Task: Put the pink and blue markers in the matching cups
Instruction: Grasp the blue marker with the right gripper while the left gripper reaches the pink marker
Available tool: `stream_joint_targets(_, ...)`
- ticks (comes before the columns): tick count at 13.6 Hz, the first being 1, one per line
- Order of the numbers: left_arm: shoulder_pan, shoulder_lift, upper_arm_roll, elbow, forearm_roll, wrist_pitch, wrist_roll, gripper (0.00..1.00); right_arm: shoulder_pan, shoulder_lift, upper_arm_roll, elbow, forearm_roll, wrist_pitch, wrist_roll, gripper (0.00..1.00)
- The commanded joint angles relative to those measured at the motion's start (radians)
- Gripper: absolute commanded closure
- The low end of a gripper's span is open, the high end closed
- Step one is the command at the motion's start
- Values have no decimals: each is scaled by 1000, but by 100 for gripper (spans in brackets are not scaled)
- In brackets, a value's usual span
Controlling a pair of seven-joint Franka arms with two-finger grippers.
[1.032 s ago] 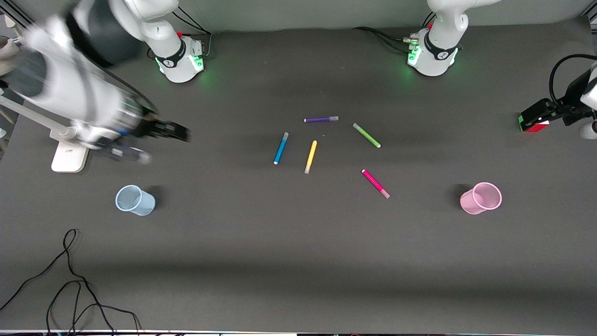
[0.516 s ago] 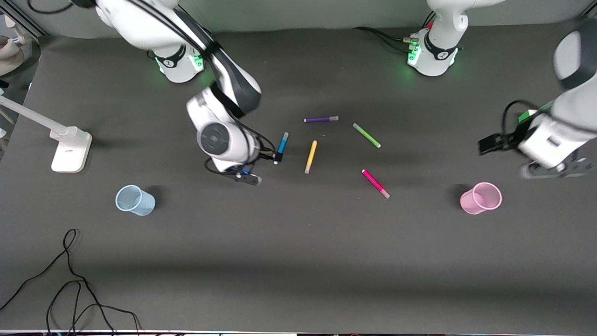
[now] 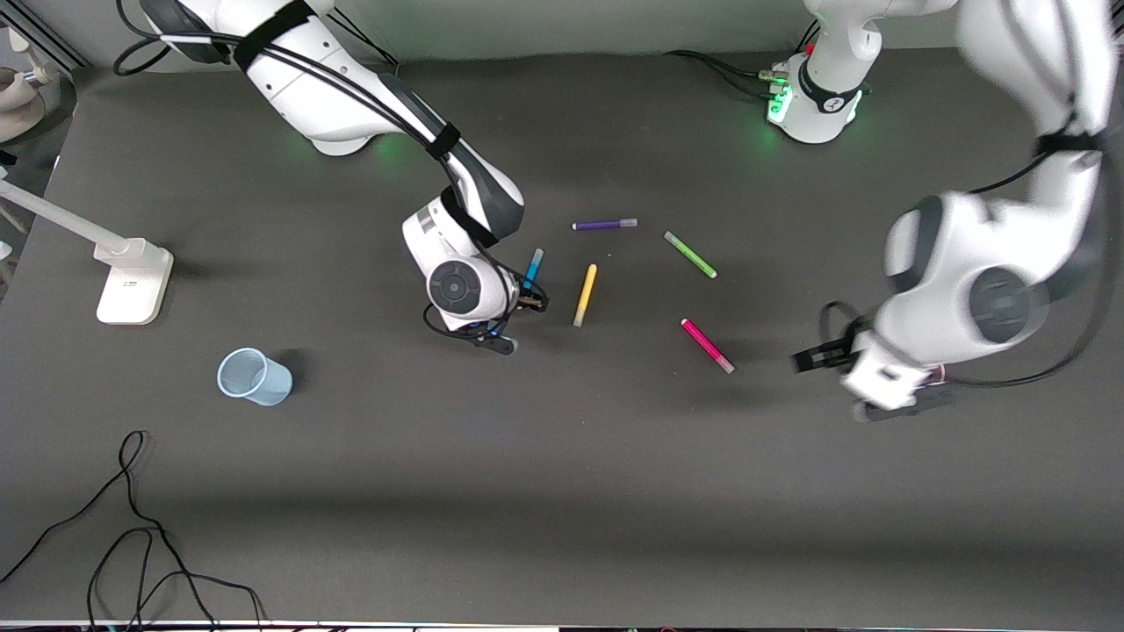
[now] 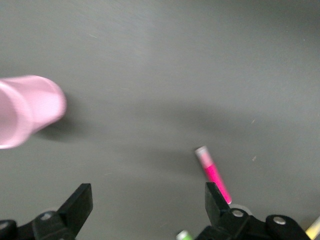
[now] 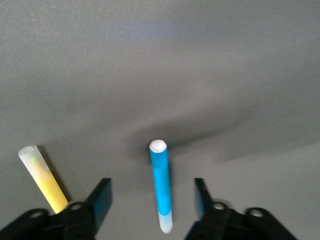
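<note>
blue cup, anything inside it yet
Nothing shows inside the blue cup: through its open mouth only its pale wall is seen. The blue marker lies on the table, between the open fingers of the right end effector. The cup's very bottom is not visible.

Four markers lie around the yellow marker [image 3: 585, 295]: one blue marker [image 3: 532, 268] beside it toward the right arm's end, one purple marker [image 3: 605, 225] farther from the front camera, one green marker [image 3: 690, 254] and one pink marker [image 3: 707, 345] toward the left arm's end. Two cups: blue cup [image 3: 253, 377], pink cup [image 4: 24, 110].
</note>
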Motion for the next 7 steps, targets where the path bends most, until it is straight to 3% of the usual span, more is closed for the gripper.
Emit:
stream_joint_targets(1, -99, 37, 12, -101, 4, 164, -193, 0, 14, 28, -2, -7, 5, 51, 34, 43)
stream_joint_targets(5, -210, 60, 12, -179, 7, 246, -411, 3, 13, 28, -7, -24, 2, 63, 31, 68)
stream_joint_targets(6, -225, 64, 11, -184, 5, 248, -460, 4, 11, 28, -8, -24, 2, 63, 25, 80)
stream_joint_targets(7, -236, 77, 11, -187, -5, 257, -476, 6, 10, 28, -10, -24, 1, 63, 24, 99)
